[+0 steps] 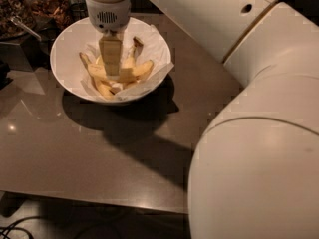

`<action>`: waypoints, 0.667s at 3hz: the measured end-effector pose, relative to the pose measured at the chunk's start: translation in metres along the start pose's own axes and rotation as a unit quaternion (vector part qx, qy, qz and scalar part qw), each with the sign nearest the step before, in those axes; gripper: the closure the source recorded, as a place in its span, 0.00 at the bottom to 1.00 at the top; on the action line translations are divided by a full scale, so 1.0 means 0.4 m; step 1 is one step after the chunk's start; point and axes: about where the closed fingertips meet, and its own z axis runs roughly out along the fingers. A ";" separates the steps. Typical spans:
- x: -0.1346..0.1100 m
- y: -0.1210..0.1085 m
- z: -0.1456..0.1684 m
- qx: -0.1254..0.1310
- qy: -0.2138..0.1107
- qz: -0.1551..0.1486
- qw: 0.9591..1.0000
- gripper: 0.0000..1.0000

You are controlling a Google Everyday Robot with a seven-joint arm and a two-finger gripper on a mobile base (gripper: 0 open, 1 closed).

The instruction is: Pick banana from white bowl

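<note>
The white bowl [65,41] stands at the back left of the brown table, lined with crumpled white paper. Several yellow bananas lie in it. The longest banana [140,69] lies across the middle, curving up to the right. A shorter one [88,66] lies at the left, and one with a dark stem end [136,43] is at the back right. My gripper [110,72] hangs straight down from its white wrist [107,6] over the bowl. Its tip is still above the left part of the long banana, hiding that part.
The brown table [99,153] stretches in front of the bowl, its front edge near the bottom. Dishes of dark food [35,6] and a spoon handle [24,28] stand at the back left. My white arm [254,133] fills the right side. Cables [15,230] lie on the floor.
</note>
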 end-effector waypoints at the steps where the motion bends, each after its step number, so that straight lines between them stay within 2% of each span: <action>1: -0.006 -0.001 0.049 -0.018 0.010 -0.003 1.000 0.33; 2: -0.008 -0.004 0.096 -0.034 0.020 -0.005 0.999 0.33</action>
